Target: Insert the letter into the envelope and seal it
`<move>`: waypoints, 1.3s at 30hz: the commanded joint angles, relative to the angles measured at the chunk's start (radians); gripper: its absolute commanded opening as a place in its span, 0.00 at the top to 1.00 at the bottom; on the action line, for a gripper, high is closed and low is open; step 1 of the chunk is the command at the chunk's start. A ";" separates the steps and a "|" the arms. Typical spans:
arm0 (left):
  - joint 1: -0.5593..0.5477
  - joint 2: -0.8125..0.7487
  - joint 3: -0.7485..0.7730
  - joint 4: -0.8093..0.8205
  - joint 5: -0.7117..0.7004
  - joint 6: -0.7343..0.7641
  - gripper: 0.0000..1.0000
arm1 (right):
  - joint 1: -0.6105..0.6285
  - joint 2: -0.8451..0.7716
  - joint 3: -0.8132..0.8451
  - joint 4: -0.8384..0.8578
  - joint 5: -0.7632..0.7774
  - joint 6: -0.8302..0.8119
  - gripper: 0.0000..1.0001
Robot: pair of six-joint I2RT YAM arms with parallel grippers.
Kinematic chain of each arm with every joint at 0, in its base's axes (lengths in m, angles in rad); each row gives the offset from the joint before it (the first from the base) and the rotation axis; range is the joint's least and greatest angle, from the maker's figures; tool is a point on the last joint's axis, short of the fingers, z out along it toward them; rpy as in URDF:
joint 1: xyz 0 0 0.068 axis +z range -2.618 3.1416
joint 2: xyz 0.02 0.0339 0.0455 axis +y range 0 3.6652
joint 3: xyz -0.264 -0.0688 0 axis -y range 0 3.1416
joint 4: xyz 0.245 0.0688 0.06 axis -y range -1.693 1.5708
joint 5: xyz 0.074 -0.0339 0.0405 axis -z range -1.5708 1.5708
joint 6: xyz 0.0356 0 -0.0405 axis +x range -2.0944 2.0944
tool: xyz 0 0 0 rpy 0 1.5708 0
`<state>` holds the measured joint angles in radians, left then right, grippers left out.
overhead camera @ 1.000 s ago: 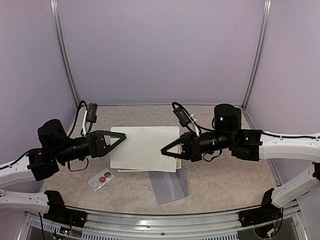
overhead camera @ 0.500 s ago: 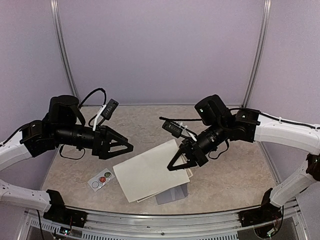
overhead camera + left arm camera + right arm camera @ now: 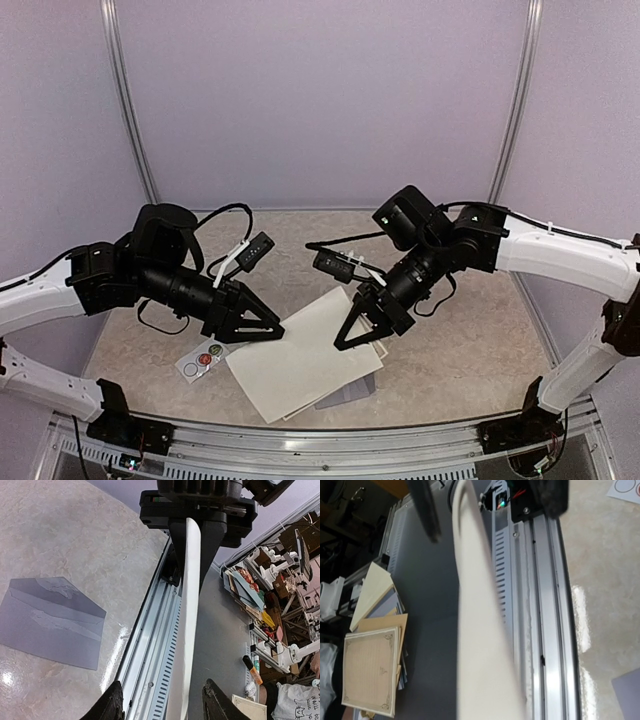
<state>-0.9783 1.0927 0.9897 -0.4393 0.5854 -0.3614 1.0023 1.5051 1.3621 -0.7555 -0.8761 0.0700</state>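
My right hand (image 3: pixel 342 343) pinches the letter (image 3: pixel 300 362) aloft; my left hand (image 3: pixel 277 330), spread, straddles its edge to steer it toward the envelope (image 3: pixel 50 620).

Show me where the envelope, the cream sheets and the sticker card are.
envelope (image 3: pixel 52 624), left wrist view, middle of its grey face.
cream sheets (image 3: pixel 303 357), top view, centre of the top sheet.
sticker card (image 3: pixel 203 358), top view, middle of the card.

High rear overview, close wrist views, sharing edge-on sheet (image 3: pixel 190 605)
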 commanded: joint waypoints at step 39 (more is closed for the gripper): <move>-0.037 0.055 -0.067 0.105 -0.106 -0.095 1.00 | 0.051 0.021 0.182 -0.074 0.180 0.006 1.00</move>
<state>-1.0084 1.1477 0.9596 -0.3569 0.5438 -0.4141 1.0279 1.5463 1.4864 -0.8974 -0.7372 0.0406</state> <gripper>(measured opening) 0.003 0.004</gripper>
